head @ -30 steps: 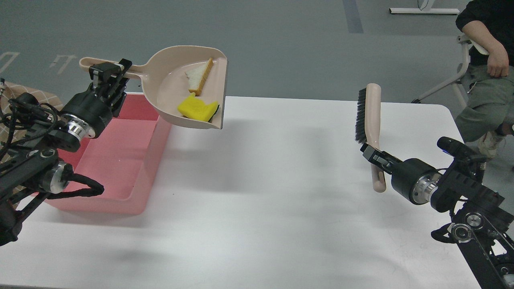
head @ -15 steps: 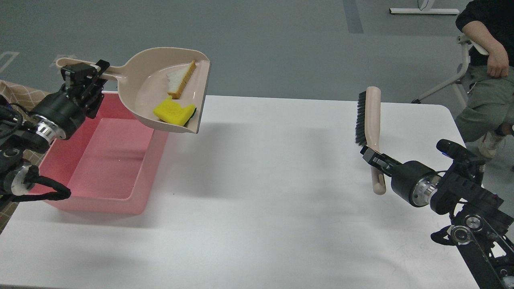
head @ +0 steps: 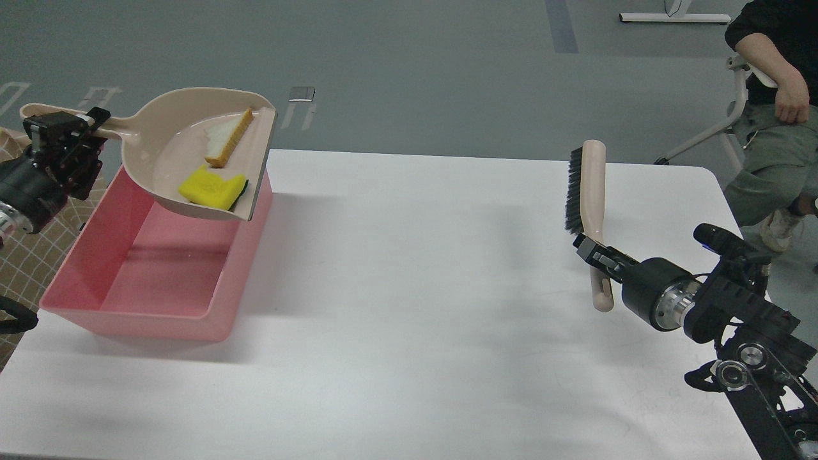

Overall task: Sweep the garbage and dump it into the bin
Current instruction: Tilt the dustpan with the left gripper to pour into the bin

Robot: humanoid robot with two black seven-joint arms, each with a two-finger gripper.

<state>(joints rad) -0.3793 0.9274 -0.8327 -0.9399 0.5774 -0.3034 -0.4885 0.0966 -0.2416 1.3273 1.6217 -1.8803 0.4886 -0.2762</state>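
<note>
Left arm mostly cut off at the frame's left edge — only the left gripper (head: pixel 64 131) shows, clamped on the long handle of the beige plastic dustpan (head: pixel 160 140), held up over the far end of the large pink rectangular plastic bin (head: pixel 160 313). Inside the pan: the triangular half-slice of white bread with brown crust (head: pixel 225 135) and, just below it, the notched yellow sponge with green backing (head: pixel 211 189). At right, the right gripper (head: pixel 595 250) is closed around the beige-handled black-bristled brush (head: pixel 585 191), held upright. White table (head: pixel 415 287), grey floor — its white markings unreadable. A seated person (head: pixel 773 102), upper right, cropped.
</note>
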